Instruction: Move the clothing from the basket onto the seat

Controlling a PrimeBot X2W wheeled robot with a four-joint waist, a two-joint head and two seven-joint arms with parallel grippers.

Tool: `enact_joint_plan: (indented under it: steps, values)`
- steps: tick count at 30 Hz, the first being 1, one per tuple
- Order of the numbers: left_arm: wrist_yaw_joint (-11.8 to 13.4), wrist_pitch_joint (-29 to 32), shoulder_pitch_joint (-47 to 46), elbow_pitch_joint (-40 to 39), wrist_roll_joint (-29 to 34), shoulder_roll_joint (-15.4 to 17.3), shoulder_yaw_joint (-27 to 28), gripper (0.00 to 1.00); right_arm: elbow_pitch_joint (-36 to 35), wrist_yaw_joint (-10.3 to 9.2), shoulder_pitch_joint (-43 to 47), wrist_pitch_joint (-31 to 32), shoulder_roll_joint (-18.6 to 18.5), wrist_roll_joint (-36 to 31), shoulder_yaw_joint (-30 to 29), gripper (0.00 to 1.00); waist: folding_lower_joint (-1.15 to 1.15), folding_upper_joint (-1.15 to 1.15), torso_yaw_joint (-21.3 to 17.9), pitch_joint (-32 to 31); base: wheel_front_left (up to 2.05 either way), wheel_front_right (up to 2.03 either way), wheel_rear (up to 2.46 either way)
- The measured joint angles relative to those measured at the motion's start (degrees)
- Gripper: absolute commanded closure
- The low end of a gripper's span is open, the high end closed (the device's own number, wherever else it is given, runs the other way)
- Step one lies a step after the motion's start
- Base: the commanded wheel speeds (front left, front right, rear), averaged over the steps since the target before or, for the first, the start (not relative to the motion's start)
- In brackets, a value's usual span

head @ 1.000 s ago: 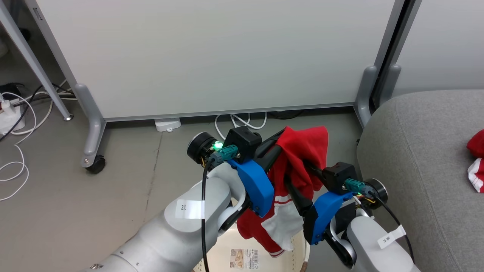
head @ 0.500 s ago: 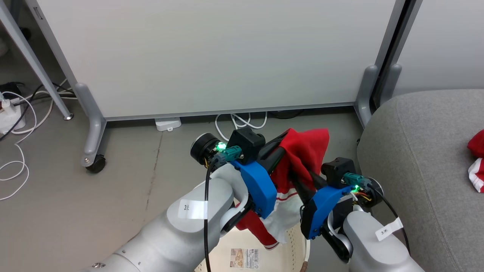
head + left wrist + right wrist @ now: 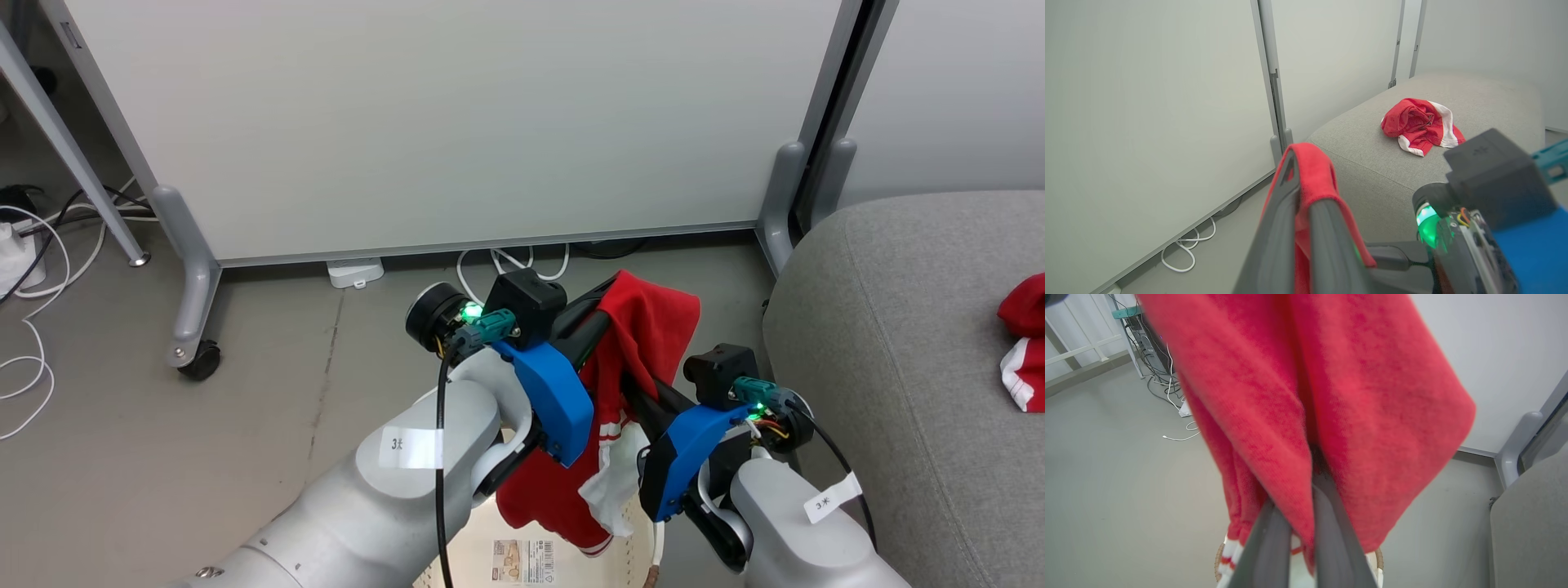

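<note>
A red garment with white trim (image 3: 645, 327) hangs in the air above the basket (image 3: 657, 535), held by both grippers. My left gripper (image 3: 608, 298) is shut on its top edge, and in the left wrist view red cloth (image 3: 1312, 171) drapes over the fingers of this left gripper (image 3: 1304, 179). My right gripper (image 3: 633, 380) is shut on a fold lower down; the right wrist view has the red fabric (image 3: 1310, 396) pinched in the right gripper (image 3: 1306, 494). The grey seat (image 3: 898, 327) lies to the right, with another red-and-white garment (image 3: 1419, 124) on it.
A white partition on castor feet (image 3: 192, 343) stands behind the basket, with white cables (image 3: 506, 261) and a power strip (image 3: 355, 271) on the floor beneath it. More cables (image 3: 24, 343) trail at the far left. A label (image 3: 522, 559) lies on the basket floor.
My right gripper has closed on the hanging garment; a second ago its fingers stood open around the cloth. The left gripper keeps its hold. The head camera has shifted slightly.
</note>
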Motion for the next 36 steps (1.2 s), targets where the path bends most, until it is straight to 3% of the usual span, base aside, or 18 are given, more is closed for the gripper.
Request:
enact_joint_plan:
  steps: [6,7,8,9,13,26,36]
  values:
    - [0.0,0.0,0.09,-0.01,0.67,0.01,0.49,1.0,0.48,0.0,-0.23,-0.59,0.0,1.99,1.43,1.0,0.0,0.0,-0.14,-0.13,0.0,0.0,0.0]
    - [0.0,0.0,0.13,0.01,0.81,0.01,0.65,0.68,0.63,0.0,-0.36,-0.74,0.0,2.35,1.6,1.0,0.0,0.0,-0.17,-0.15,0.0,0.0,0.0]
    - [0.0,0.0,0.22,0.01,0.87,0.03,0.83,0.15,0.71,0.0,-0.51,-0.76,0.0,2.45,1.75,1.0,0.0,0.0,-0.19,-0.17,0.0,0.0,0.0]
    - [0.0,0.0,0.32,0.01,0.98,0.05,1.04,0.0,0.82,0.0,-0.65,-0.81,0.0,2.72,1.87,1.0,0.0,0.0,-0.21,-0.18,0.0,0.0,0.0]
    - [0.0,0.0,1.53,-0.56,2.0,0.53,2.49,0.0,0.96,0.0,-0.77,-1.44,0.0,3.69,2.0,1.0,0.0,0.0,-0.38,-0.25,0.0,0.0,0.0]
    - [0.0,-0.01,16.09,-9.65,10.78,4.85,15.03,0.0,1.88,0.0,-1.4,-2.74,0.0,4.89,0.32,1.0,0.0,0.0,-0.64,-0.45,0.0,0.0,0.0]
    - [0.52,-0.02,27.88,-18.25,17.75,7.68,27.43,0.0,1.82,0.0,-1.36,-2.96,0.0,4.44,-0.82,1.0,0.0,0.0,-0.96,-0.4,0.0,0.0,0.0]
